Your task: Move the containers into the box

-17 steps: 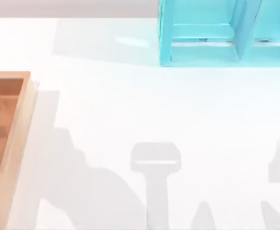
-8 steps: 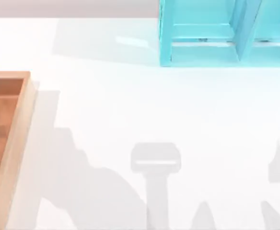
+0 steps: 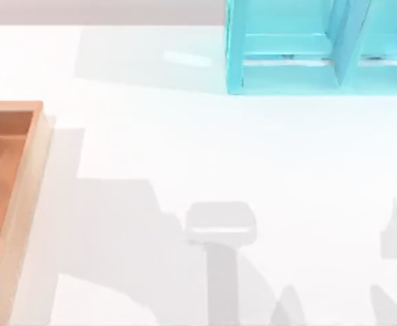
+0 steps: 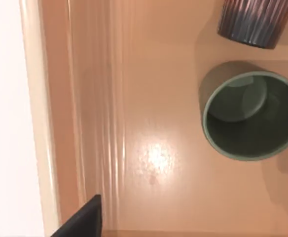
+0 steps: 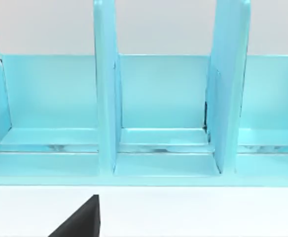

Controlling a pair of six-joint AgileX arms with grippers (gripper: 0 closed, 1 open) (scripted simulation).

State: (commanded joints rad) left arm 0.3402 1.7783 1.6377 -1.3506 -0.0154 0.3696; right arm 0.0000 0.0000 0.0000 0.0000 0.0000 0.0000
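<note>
In the left wrist view, the squat olive-green container [image 4: 250,118] stands upright on the floor of the box [image 4: 149,74]. The ribbed coppery container [image 4: 255,22] stands right beside it, also inside the box. A dark tip of my left gripper [image 4: 82,222] shows above the box floor near the pale rim, apart from both containers and holding nothing I can see. In the top view the box [image 3: 23,197] lies at the table's left edge. A dark tip of my right gripper [image 5: 80,219] hangs over the white table, facing the cyan shelf.
A cyan shelf unit [image 3: 287,71] stands at the back right of the table, and its open compartments [image 5: 159,98] face the right wrist camera. Arm shadows fall across the white table's front half.
In the top view the large arm shadow at the front left has spread toward the right. The box and the shelf have not moved.
</note>
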